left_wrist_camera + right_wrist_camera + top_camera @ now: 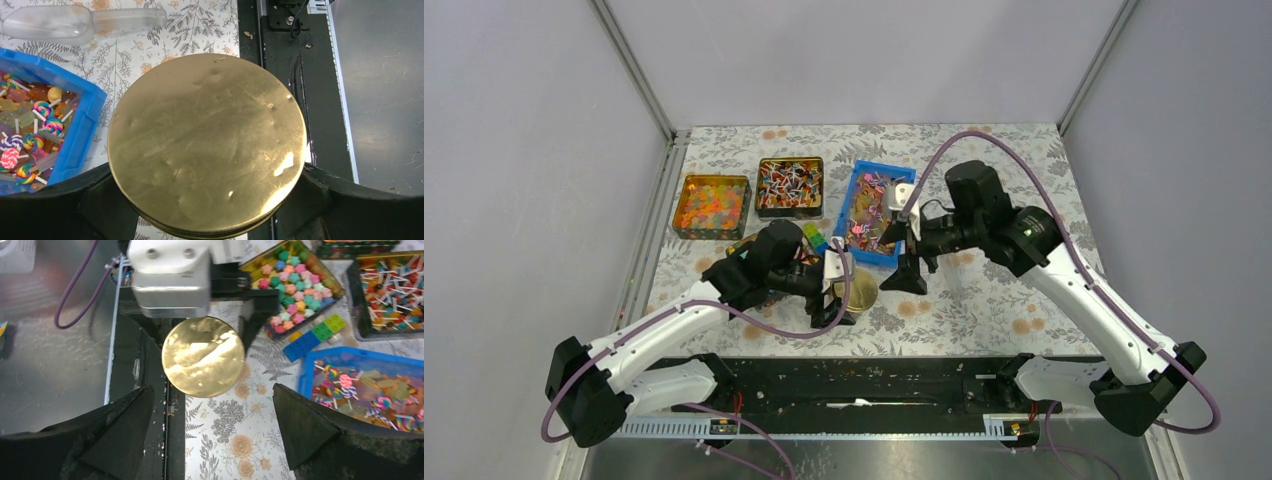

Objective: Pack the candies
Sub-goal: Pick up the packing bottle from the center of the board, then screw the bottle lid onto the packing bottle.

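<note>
tin (205, 140) clamped in left end effector (205, 197)

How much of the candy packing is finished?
Nothing looks packed yet: the candies sit in their dark tin, more sweets in the blue bin. In hand: the left fingers grip the round gold tin, apparently closed; the right fingers are open nearby. Left: opening it and filling it.

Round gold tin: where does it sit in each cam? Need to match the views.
Top external: the round gold tin is low centre, near the table's front edge.
Left wrist: it fills the middle of the picture.
Right wrist: centre, just above the middle.
Shared landmark: the blue tray of lollipops, at the left edge in left wrist and lower right in right wrist.
</note>
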Tool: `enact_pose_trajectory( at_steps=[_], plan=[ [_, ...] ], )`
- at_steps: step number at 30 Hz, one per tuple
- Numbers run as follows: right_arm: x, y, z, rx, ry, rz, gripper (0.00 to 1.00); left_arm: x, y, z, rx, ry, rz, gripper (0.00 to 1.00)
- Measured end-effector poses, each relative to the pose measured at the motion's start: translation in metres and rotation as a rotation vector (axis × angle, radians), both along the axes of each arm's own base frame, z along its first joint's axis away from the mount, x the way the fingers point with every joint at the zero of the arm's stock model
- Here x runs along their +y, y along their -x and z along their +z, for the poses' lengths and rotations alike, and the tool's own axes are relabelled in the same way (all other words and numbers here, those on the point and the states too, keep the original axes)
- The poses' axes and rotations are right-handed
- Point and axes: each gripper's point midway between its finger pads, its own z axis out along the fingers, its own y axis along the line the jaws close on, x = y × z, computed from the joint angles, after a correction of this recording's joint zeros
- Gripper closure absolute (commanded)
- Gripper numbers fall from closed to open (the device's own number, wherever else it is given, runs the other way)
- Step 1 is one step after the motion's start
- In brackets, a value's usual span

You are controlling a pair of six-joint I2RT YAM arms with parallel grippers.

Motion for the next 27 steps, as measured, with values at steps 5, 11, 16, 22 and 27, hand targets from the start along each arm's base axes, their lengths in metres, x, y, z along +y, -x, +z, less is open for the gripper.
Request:
enact_pose_trajectory(
  at_steps=[5, 11, 16, 22, 27],
  plan=[
    [0.014, 0.019, -0.016, 0.007, 0.047, 0.102, 0.04, -0.003, -0.001, 0.004, -0.004, 0.010, -0.016, 0.37],
    [0.025, 0.027, -0.035, 0.010, 0.103, 0.166, 0.00, -0.005, -0.003, 0.007, -0.012, 0.019, -0.020, 0.37],
    [0.031, 0.030, -0.043, -0.020, 0.131, 0.200, 0.00, -0.006, -0.004, 0.009, -0.023, 0.024, -0.023, 0.37],
    [0.033, 0.025, -0.047, -0.033, 0.142, 0.186, 0.01, -0.006, -0.005, 0.010, -0.027, 0.029, -0.023, 0.37],
    [0.037, 0.018, -0.055, -0.043, 0.133, 0.154, 0.01, -0.006, -0.006, 0.010, -0.030, 0.031, -0.021, 0.37]
  ],
)
